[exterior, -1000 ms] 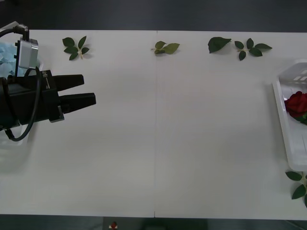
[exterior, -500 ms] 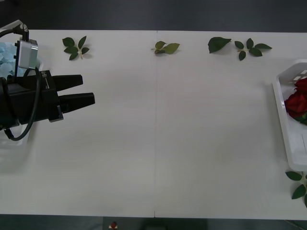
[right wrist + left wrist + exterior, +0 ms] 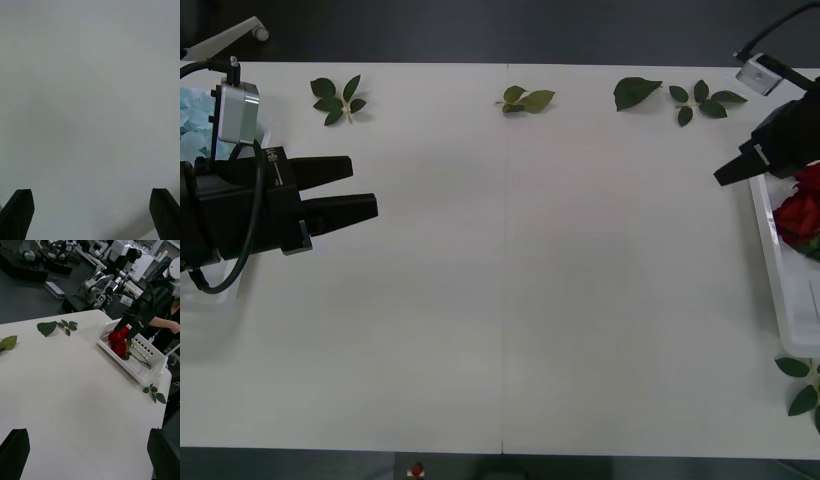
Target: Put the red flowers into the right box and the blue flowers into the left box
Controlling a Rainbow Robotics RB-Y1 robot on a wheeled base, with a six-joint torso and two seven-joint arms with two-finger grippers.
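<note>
White and broad, the surface (image 3: 510, 300) stretches across the front view, with dark floor beyond its far edge. My left pincer (image 3: 365, 190) hangs above the surface near its left edge, pointing toward the middle, its two black fingers (image 3: 340, 168) parted with a wide gap between them and nothing held. Just behind my left arm, at the far left corner, the blue flowers (image 3: 195, 120) show as a pale sky-blue cluster (mostly hidden by the arm and its camera housing).

My right pincer (image 3: 728, 174) hovers near the right edge, beside the far end of the white box (image 3: 770, 240). In the right wrist view its two black fingers (image 3: 17, 213) stand wide apart at the corners, empty, over bare white surface. The red flowers (image 3: 798, 212) lie inside that white box at the right edge; the left wrist view shows their deep-red heads (image 3: 118, 343) at the box's far end with green stems running along its floor.

Loose green leaf sprigs lie along the far edge: one toward the left (image 3: 338, 98), one at the middle (image 3: 525, 99), a larger group toward the right (image 3: 675, 97). Another sprig (image 3: 802, 385) sits at the right edge, nearer than the box.
</note>
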